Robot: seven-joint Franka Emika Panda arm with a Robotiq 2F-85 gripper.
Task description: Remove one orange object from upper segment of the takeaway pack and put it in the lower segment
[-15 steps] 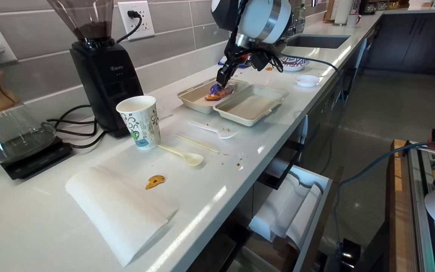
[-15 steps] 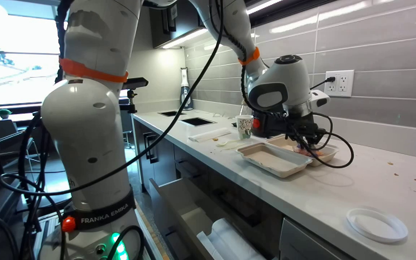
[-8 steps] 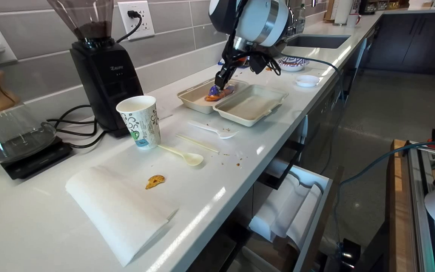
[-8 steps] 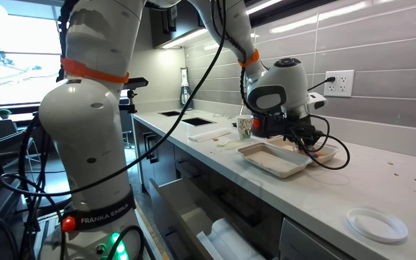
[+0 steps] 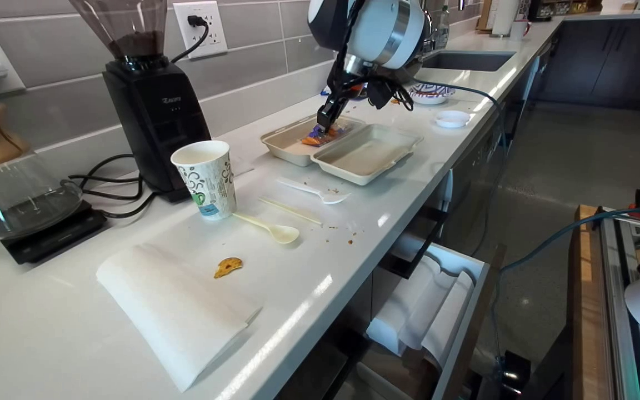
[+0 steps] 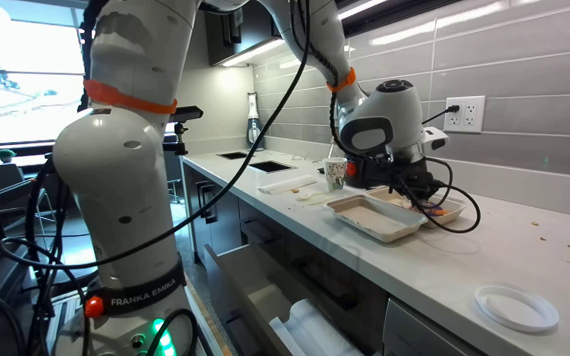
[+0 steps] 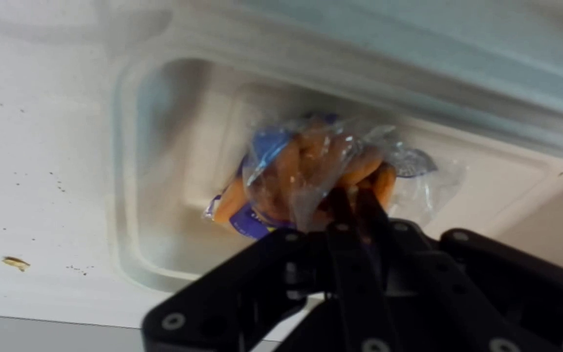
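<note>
Found carrot bag point(image 7: 289, 168) in wall-side compartment point(image 5: 291, 142) of takeaway pack point(image 5: 367, 153), with long axis roughly lengthwise and full end pointing left in wrist view. Had it pinched in gripper point(image 7: 354, 195).

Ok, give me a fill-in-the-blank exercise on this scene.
At the gripper, the pieces in the wrapper are coloured ____.
Of the upper segment and lower segment, the wrapper lies in the ____ one.
Lying closest to the paper cup is a pale ____.
The drawer below the counter is ____, not shut.

Missing words: orange; upper; spoon; open.
</note>
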